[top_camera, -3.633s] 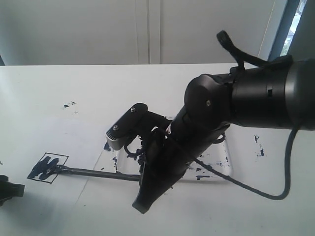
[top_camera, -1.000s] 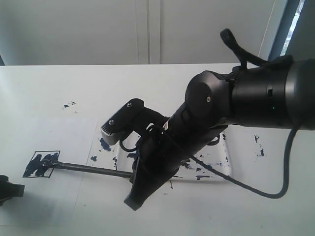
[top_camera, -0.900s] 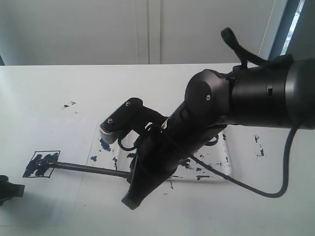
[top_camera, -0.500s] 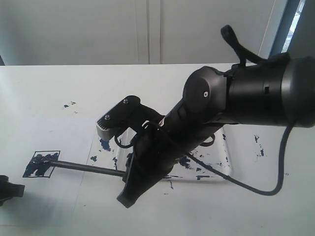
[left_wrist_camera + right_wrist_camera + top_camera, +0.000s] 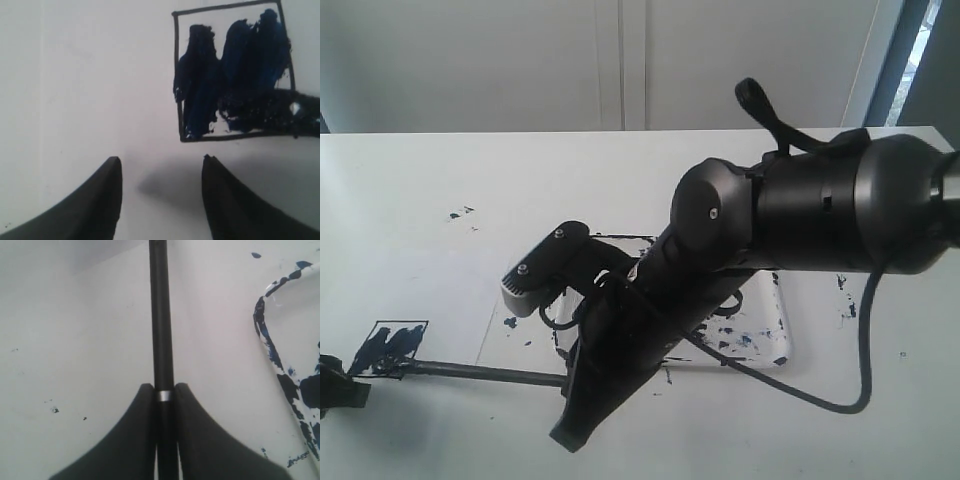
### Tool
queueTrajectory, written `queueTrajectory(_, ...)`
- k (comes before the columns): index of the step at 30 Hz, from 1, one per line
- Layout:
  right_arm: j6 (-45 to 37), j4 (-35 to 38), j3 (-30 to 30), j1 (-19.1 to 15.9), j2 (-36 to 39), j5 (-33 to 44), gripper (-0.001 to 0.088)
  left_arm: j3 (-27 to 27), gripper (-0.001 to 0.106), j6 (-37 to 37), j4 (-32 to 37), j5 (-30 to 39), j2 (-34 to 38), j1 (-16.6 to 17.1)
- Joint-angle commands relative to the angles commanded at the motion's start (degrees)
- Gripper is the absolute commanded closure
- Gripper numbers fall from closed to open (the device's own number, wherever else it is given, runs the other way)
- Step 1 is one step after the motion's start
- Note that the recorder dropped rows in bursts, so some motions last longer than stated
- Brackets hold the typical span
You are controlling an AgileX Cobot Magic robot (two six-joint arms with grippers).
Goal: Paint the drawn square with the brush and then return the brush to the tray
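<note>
Clamping the brush [image 5: 161, 315] at the silver band on its shaft, the right pincer [image 5: 164, 390] has both fingers pressed against the stick, one on each side. In the exterior view the brush lies nearly level, low over the white tabletop [image 5: 440, 200]. It runs from the pincer at lower centre out to the lower left of the frame. There its dark, paint-soaked tip lies across the lower part of the drawn square [image 5: 232, 75]. Three upright blue-black strokes fill much of the square, with white showing between them and along one side. The left pincer [image 5: 161, 159] hangs just beside the square with its jaws apart and nothing between them. The tray [image 5: 782, 330], blotched with dark paint, sits right of centre, largely hidden behind the right arm. Small blue specks dot the tabletop nearby.
</note>
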Motion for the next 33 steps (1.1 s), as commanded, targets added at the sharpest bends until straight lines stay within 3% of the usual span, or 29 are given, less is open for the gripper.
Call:
queueTrajectory(5, 0.1, -0.2, 0.0, 0.0, 0.0, -0.1, 0.0868, 0.0, 0.052, -1.1, 0.0, -1.0, -0.1, 0.0)
queueTrajectory(11, 0.1, -0.7, 0.0, 0.0, -0.6, -1.6, 0.0868, 0.0, 0.052, -1.4, -5.1, 5.1, -3.2, 0.0)
queueTrajectory(22, 0.2, -2.7, 0.0, 0.0, -3.0, -4.0, 0.0868, 0.0, 0.052, -13.7, -8.9, 16.5, -10.7, 0.0)
queueTrajectory(33, 1.7, -5.1, 0.0, 0.0, -5.9, -2.8, 0.0868, 0.0, 0.054, -24.7, -8.9, 13.0, -10.5, 1.2)
